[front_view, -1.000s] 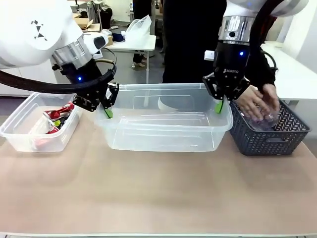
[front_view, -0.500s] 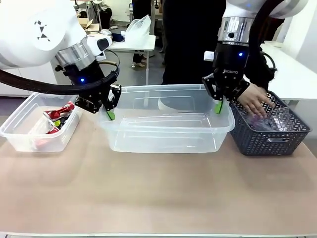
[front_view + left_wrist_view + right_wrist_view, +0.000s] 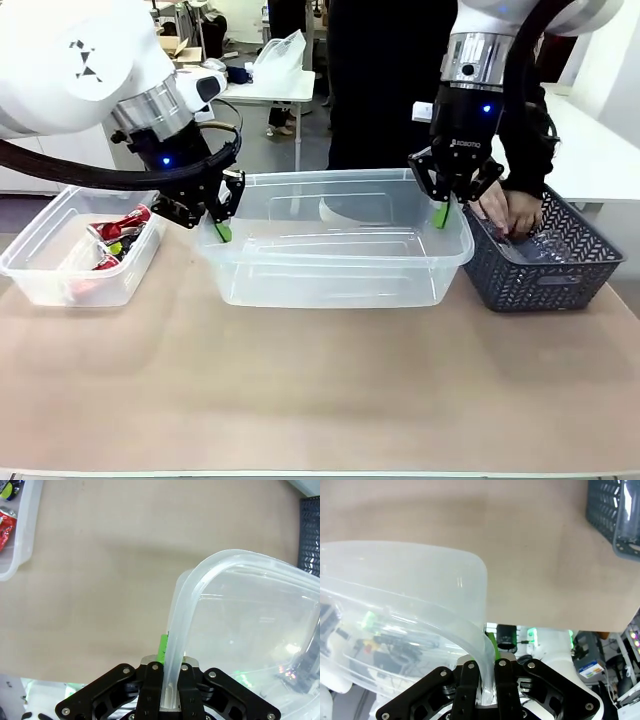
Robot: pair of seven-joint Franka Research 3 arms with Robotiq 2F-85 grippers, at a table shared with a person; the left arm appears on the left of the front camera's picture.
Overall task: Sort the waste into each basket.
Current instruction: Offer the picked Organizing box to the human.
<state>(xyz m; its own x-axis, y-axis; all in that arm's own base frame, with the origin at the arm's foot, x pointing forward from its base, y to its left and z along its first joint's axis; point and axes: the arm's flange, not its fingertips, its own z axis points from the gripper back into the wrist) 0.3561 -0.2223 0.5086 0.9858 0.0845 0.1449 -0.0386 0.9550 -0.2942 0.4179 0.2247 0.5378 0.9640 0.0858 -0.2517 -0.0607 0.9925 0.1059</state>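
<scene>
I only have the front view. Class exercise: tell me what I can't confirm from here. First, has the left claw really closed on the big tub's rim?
Observer: Yes. In the left wrist view the left claw pinches the big tub by its rim, one finger on each side of it.
Operator: And the right claw?
Observer: Same. The right wrist view shows the right claw clamped on the rim at a rounded corner.
Operator: Is anything in the tub near that corner?
Observer: No waste shows in the tub there; blurred coloured shapes show through the wall, and bare table and a corner of the dark basket lie beyond it.
</scene>
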